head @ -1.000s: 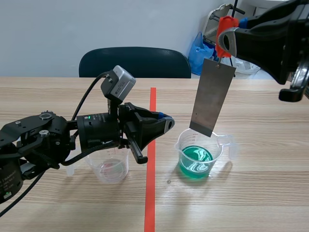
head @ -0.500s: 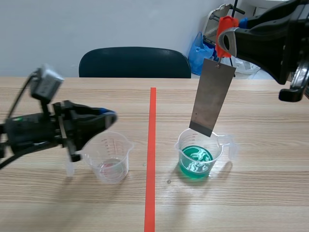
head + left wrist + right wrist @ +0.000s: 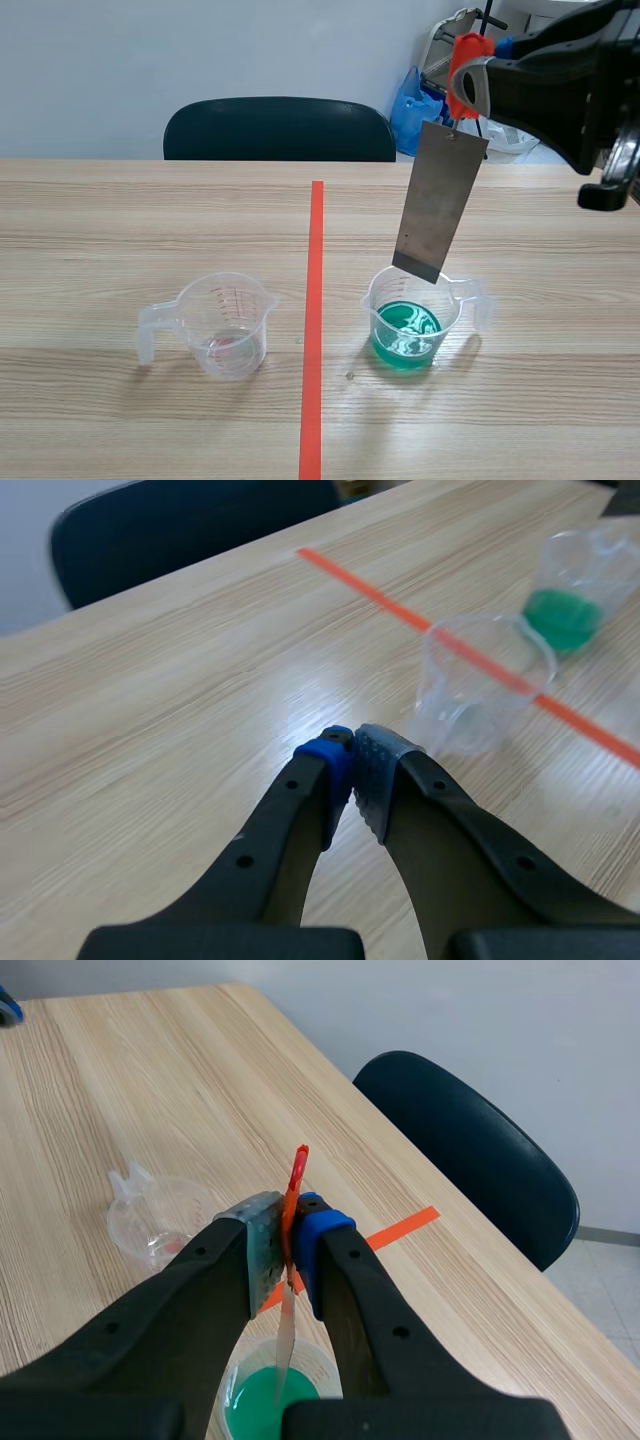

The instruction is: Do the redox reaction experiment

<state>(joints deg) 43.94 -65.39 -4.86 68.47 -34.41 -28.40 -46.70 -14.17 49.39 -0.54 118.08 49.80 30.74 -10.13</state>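
Geometry: metal plate (image 3: 440, 203) hangs near-vertical from orange clip (image 3: 460, 90) pinched in right gripper (image 3: 285, 1250). Green beaker (image 3: 412, 320) sits at 7 o'clock, plate's lower edge at its mouth, apparently undipped. Left gripper (image 3: 352, 755) closed empty, clear beaker (image 3: 485, 680) ahead at 1 o'clock.

- Below right gripper (image 3: 472, 78): flat grey metal plate (image 3: 438, 205), clamped, hangs tilted, its lower edge just over the clear plastic beaker of green liquid (image 3: 410, 320). Descent would dip the plate into the beaker.
- Ahead of closed left gripper (image 3: 350, 752), to its right: near-empty clear plastic measuring beaker (image 3: 482, 685), apart from the fingertips.
- Straight ahead and to its left: bare wooden tabletop (image 3: 170, 670), open passage.
- Between the beakers: free gap along the orange-red tape line (image 3: 314, 300).
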